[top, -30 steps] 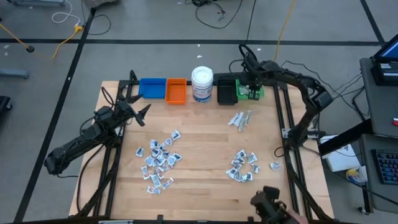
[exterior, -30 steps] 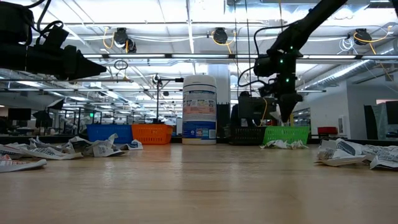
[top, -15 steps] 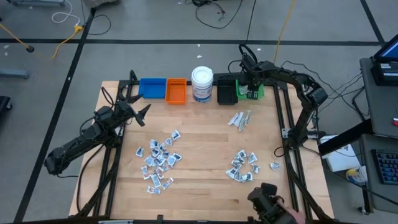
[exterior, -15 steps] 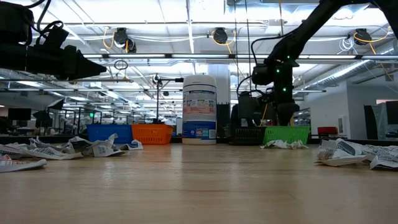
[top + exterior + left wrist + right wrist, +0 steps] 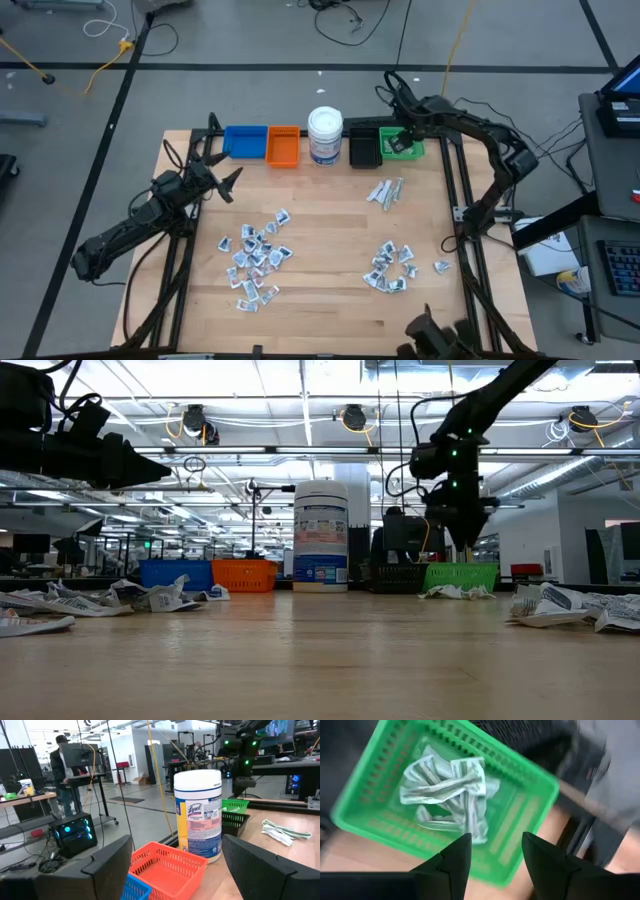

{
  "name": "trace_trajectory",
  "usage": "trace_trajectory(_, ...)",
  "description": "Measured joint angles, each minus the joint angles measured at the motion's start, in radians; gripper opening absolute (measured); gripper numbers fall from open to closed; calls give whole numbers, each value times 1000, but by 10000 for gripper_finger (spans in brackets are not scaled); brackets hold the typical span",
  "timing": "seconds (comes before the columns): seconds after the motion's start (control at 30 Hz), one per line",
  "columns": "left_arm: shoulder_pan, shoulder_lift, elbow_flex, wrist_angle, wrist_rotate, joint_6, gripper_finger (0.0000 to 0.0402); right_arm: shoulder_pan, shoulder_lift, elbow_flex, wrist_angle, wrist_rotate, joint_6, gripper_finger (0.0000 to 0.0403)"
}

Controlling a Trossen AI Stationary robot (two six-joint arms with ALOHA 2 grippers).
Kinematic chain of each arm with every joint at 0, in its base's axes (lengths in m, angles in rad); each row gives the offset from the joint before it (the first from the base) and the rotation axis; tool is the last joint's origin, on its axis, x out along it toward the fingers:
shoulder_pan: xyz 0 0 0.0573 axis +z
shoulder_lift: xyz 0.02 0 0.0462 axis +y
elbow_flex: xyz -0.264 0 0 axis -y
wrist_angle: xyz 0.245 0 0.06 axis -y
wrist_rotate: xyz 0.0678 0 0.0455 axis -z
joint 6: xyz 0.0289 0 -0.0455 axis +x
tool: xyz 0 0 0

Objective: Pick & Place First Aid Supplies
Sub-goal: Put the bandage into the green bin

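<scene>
A white jar stands mid-table. Orange bin and blue bin sit left of it. Right gripper hangs above the green bin, right of it.

2 dark jointed arms, black cabling, small green lights, dark wedge-shaped fingers

Bins and jar wall the far edge; packet heaps flank open table.

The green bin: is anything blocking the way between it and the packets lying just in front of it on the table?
Nothing visible does. Bare table lies between the small packet pile and the green bin; the right gripper hangs open above the bin.
</scene>
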Motion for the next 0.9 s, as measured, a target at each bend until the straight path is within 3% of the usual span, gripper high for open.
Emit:
trace_trajectory(0.13, 0, 0, 0, 0, 0, 0, 310, 9, -41, 0, -84, -54, 350, 159)
trace_trajectory(0.27, 0, 0, 0, 0, 0, 0, 310, 35, -67, 0, -104, -76, 528, 156)
trace_trajectory(0.53, 0, 0, 0, 0, 0, 0, 310, 140, -76, -24, -140, -102, 695, 155)
trace_trajectory(0.9, 0, 0, 0, 0, 0, 0, 310, 306, -74, -245, -1, -99, 897, 155)
